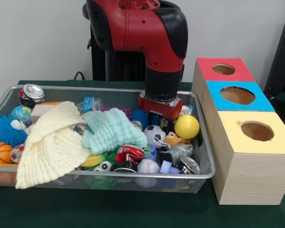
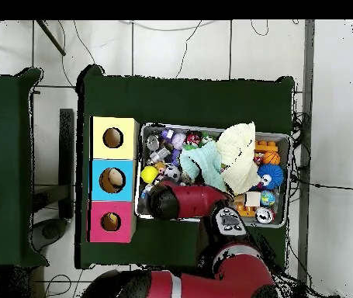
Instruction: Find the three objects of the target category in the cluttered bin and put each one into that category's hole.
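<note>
Dark green cloth covers the table (image 1: 133, 213), white wall behind. You have a silver wire-mesh bin (image 1: 104, 175) packed with clutter.

Front view, left to right:
- blue spiky rubber ball (image 1: 4, 130) and orange basketball toy (image 1: 0, 153) at the left end
- crushed drink can (image 1: 32, 93) at the back left corner
- cream waffle-weave cloth (image 1: 52, 147) draped over the left half, with a mint green cloth (image 1: 111, 128) just beside it
- small white baseball (image 1: 148, 166) against the front wall
- black-and-white soccer ball toy (image 1: 155, 135), with a smooth yellow ball (image 1: 186, 126) right of it
- three-hole wooden sorting box (image 1: 247, 175) beside the bin, with red, blue and yellow tops

The red and black arm's gripper (image 1: 161, 108) is sunk among the toys at the back right, between the soccer ball and the yellow ball. Its jaws are apart, but their tips are buried, so you cannot tell whether they are closed on anything.

Judgement: this looks like the search-and-grasp step. If balls are the category, several sit close to the gripper. Next you need a clean lift clear of the bin wall, then a carry rightward to the matching hole. Which hole matches is not evident.
</note>
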{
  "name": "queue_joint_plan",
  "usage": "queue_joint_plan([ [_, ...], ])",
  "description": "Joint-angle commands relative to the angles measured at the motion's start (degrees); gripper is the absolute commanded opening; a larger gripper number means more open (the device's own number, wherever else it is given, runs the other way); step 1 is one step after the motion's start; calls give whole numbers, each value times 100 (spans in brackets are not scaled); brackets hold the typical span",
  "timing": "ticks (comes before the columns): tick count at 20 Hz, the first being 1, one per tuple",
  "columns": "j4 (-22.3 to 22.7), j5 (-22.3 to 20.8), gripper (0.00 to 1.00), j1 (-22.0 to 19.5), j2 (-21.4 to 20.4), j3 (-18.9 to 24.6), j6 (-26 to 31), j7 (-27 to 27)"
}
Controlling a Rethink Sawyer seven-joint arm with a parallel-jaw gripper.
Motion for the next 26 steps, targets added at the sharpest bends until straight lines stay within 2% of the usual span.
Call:
queue_joint_plan([
  [1,-2073,36,100,-470,547,890,395,-548],
  [6,-2238,-42,100,-515,546,990,647,-432],
  [16,-1909,-57,100,-339,308,804,738,157],
  [22,-1250,71,100,-213,-118,647,889,470],
  [26,-603,203,100,-112,-771,517,1321,608],
])
